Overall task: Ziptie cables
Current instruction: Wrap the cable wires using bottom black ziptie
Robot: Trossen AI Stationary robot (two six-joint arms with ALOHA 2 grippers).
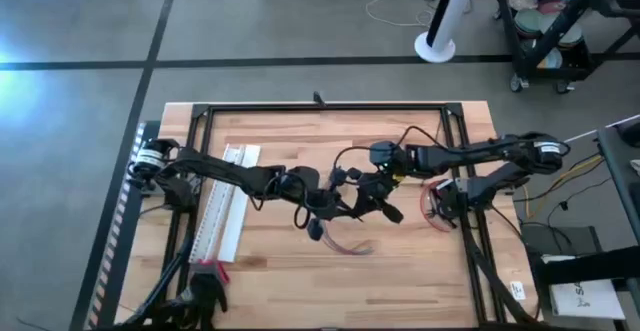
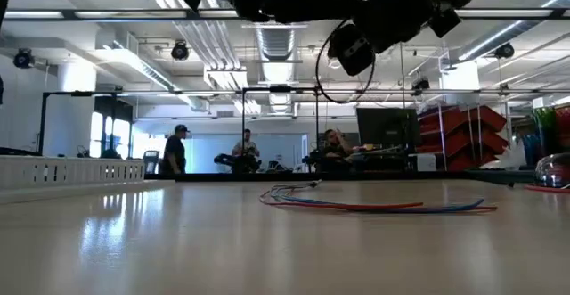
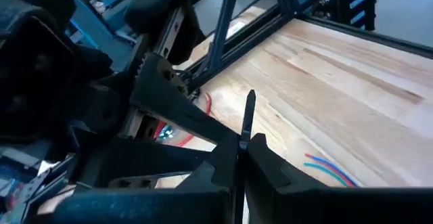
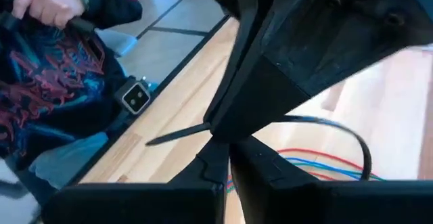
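A robotics lab or workshop is shown. A wooden worktop [image 1: 280, 261] framed by black rails is set on a grey concrete floor [image 1: 80, 101]. Beyond it, an open hall with exposed ceiling ducts [image 2: 214, 45], monitors [image 2: 387, 126], red storage bins [image 2: 463, 135] at 3 o'clock and seated people [image 2: 245, 148] is seen.

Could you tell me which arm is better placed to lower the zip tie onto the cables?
Probably the left: its gripper, shut on the zip tie, hangs nearer the cables in the high view. The right gripper, also gripping it, sits farther off.
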